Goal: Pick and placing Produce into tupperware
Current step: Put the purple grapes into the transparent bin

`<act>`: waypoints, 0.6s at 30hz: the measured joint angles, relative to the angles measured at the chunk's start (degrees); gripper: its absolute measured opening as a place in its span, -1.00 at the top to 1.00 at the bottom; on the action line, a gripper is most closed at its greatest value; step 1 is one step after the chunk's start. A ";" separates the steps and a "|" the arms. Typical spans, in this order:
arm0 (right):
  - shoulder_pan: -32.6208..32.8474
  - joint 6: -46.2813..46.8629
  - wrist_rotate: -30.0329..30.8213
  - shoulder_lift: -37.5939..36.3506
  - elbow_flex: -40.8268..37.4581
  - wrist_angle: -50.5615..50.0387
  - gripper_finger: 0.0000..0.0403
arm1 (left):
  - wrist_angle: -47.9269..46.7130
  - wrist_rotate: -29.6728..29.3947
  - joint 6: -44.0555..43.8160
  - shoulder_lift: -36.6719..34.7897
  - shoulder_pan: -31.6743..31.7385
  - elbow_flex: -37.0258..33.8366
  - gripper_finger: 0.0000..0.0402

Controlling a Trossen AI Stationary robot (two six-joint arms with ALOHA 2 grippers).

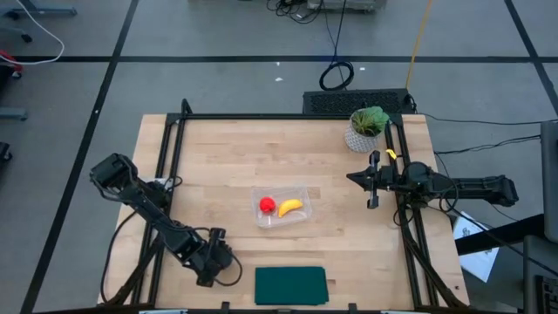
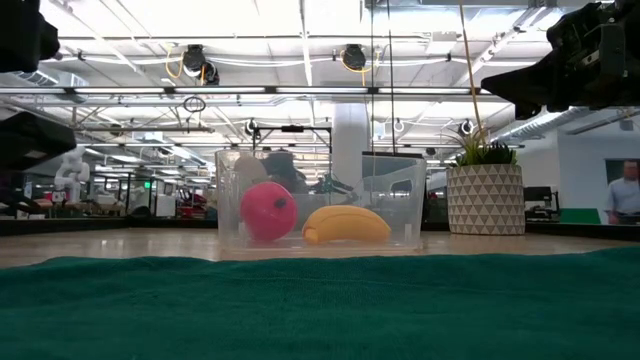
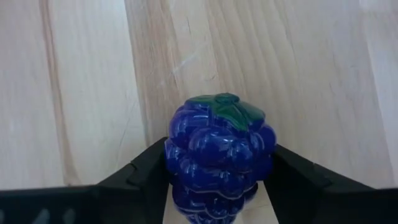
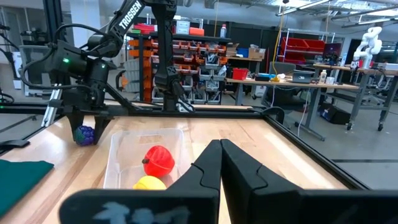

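two end effector fingers (image 3: pixel 146 171) around purple lump (image 3: pixel 219 155)

Pale wood counter (image 1: pixel 227 166), planked, matt grain running clean across it. The purple lump (image 3: pixel 219 155) gleams: glossy moulded plastic, bumpy like berries, with a smooth green cap, pinched between matt black plastic fingers (image 3: pixel 140 177) of the left gripper (image 1: pixel 212 262). The tupperware (image 1: pixel 281 208) is clear, thin plastic, slightly hazy. Inside, the red round piece (image 2: pixel 268 211) shines smooth; the banana (image 2: pixel 346 225) has a softer sheen. By the near edge, the dark green mat (image 1: pixel 290 285) looks like woven cloth.
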 joint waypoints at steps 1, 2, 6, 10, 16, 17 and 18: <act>0.00 0.00 0.01 -0.02 0.01 -0.01 1.00 | 0.00 0.30 0.14 0.00 0.23 0.01 -0.06; -0.01 0.00 0.00 -0.01 0.01 -0.01 1.00 | -0.07 0.64 0.66 0.00 0.35 0.07 -0.08; 0.01 0.00 0.01 0.00 0.01 0.02 1.00 | -1.05 1.39 3.15 0.13 0.81 1.48 -0.17; -0.01 0.00 0.01 -0.02 0.02 0.02 1.00 | -5.29 1.39 6.67 0.13 1.60 5.09 -0.19; -0.02 0.00 0.01 -0.02 0.02 0.02 1.00 | -15.99 1.32 8.65 0.11 3.54 11.01 -0.10; -0.02 0.00 0.01 0.00 0.00 0.02 1.00 | -17.62 1.28 9.25 0.11 3.86 11.79 -0.09; -0.01 0.00 0.00 0.00 0.02 0.02 1.00 | -18.86 1.21 10.00 0.11 4.04 12.49 -0.09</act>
